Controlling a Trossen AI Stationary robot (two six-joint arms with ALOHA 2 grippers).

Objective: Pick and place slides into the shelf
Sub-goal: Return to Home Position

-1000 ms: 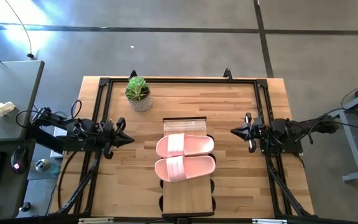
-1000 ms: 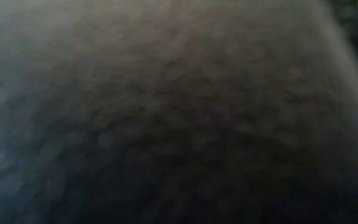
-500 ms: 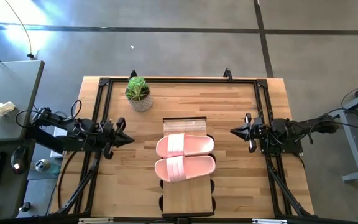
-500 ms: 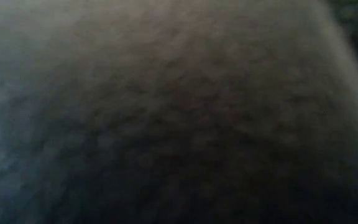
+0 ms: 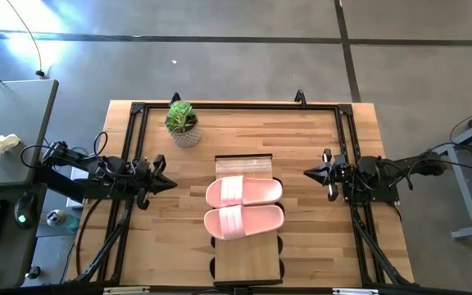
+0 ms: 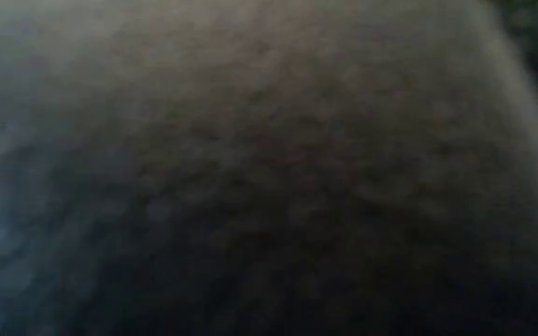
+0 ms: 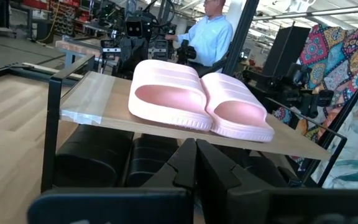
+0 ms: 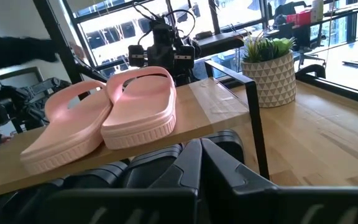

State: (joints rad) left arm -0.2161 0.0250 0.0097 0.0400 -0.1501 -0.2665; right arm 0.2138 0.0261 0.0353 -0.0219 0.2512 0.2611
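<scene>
Pink slides (image 5: pixel 241 192) top shelf (image 5: pixel 248 260) (black ones (image 7: pixel 95 155) seemingly beneath).

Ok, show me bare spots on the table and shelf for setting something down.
Free: far tabletop beside the plant; strips between the shelf and the left gripper and right gripper; the shelf's near end. Crowded: mid-shelf holds the pink slides, and black slides fill the space beneath.

Midway between the left tool (image 5: pixel 170 182) and the right tool (image 5: pixel 308 173), well apart from both, the shelf (image 5: pixel 248 264) carries the pale pink slides (image 5: pixel 244 191) side by side, soles down, across its light-wood plank, with the black ribbed slides (image 7: pixel 98 155) tucked underneath it.
</scene>
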